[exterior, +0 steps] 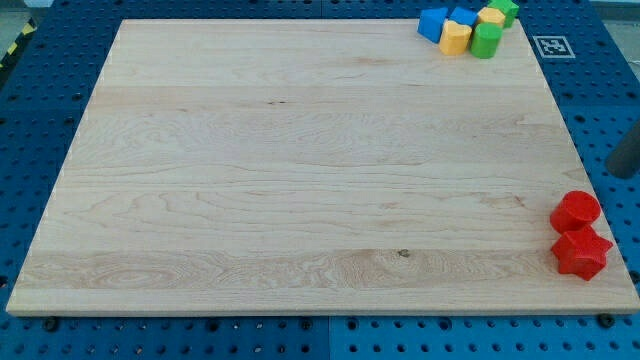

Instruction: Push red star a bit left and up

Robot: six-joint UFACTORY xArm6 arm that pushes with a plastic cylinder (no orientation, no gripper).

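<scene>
The red star [581, 253] lies at the bottom right corner of the wooden board [300, 170], near the board's right edge. A red round block [576, 211] sits just above it, touching or nearly touching it. My tip [622, 175] shows as a dark blurred rod end at the view's right edge, just off the board's right side. It is above and to the right of both red blocks and apart from them.
A tight cluster sits at the board's top right corner: two blue blocks [432, 22], two yellow blocks [455, 38] and two green blocks [486, 40]. A blue perforated table [30, 120] surrounds the board. A white marker tag [552, 46] lies beside the cluster.
</scene>
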